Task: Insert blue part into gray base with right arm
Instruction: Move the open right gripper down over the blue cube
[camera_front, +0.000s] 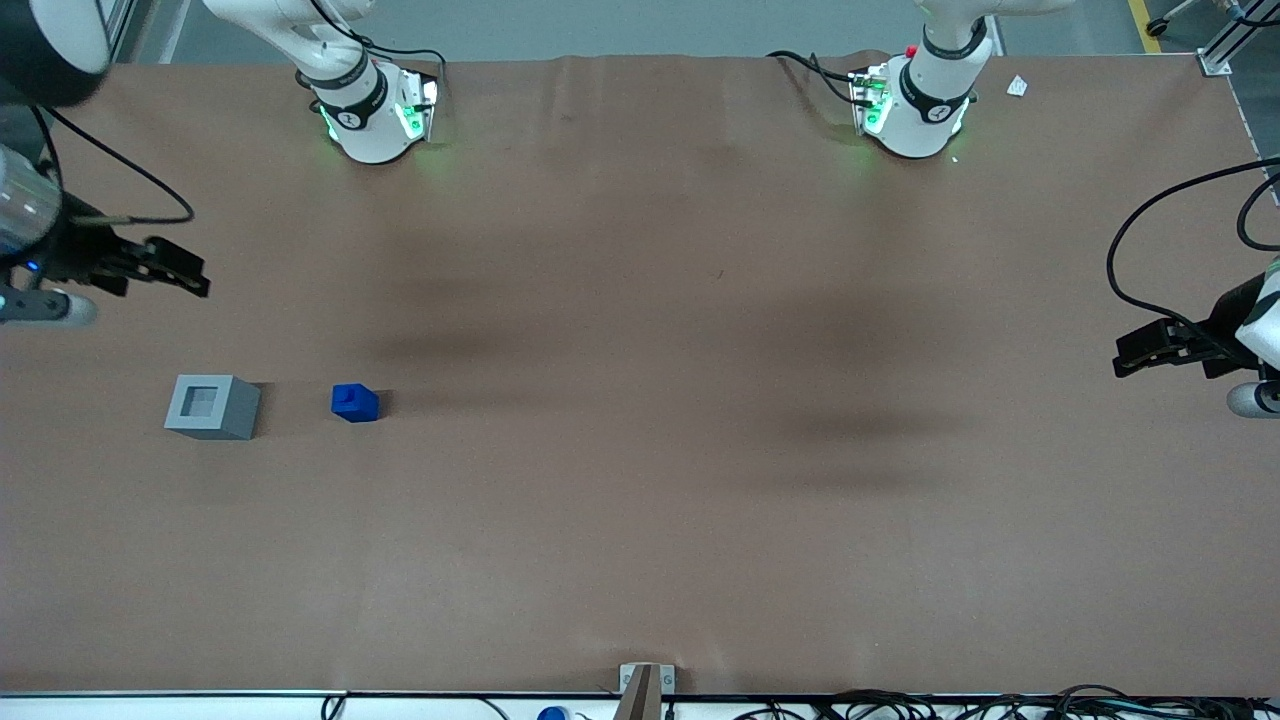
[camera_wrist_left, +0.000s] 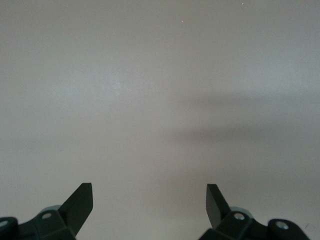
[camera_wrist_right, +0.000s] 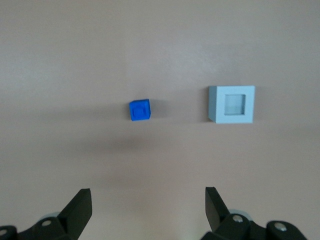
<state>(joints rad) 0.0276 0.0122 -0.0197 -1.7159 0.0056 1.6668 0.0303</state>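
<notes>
The blue part (camera_front: 355, 402) (camera_wrist_right: 139, 110) is a small bright-blue block lying on the brown table. Beside it, toward the working arm's end of the table, stands the gray base (camera_front: 212, 406) (camera_wrist_right: 232, 104), its square recess facing up and empty. A gap of bare table separates the two. My right gripper (camera_front: 185, 275) (camera_wrist_right: 148, 200) hangs high above the table, farther from the front camera than both blocks and well apart from them. It is open, with nothing between its black fingers (camera_wrist_right: 80, 205).
The working arm's base (camera_front: 372, 110) stands out of the front camera's view. A small bracket (camera_front: 646, 682) sits at the table's front edge. The brown table surface (camera_front: 640, 450) stretches wide toward the parked arm's end.
</notes>
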